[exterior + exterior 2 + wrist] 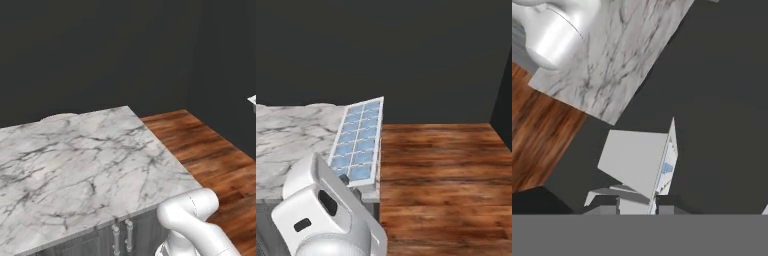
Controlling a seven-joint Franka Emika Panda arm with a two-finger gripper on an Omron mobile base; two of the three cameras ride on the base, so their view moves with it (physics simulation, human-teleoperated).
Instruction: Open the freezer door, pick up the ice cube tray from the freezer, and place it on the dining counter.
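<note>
Dark walls and wood floor behind; white grey-veined marble dining counter [286, 135] sits below-left of gripper [637, 207]. Gripper's clamped narrow on pale blue-celled ice cube tray [358, 142], tilted on edge. Risk: thin edge grip w/ long overhang, so tray could pivot or slip before reaching counter.

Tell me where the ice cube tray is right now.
In the right base view the ice cube tray is tilted in the gripper, beside the right end of the dining counter.
</note>
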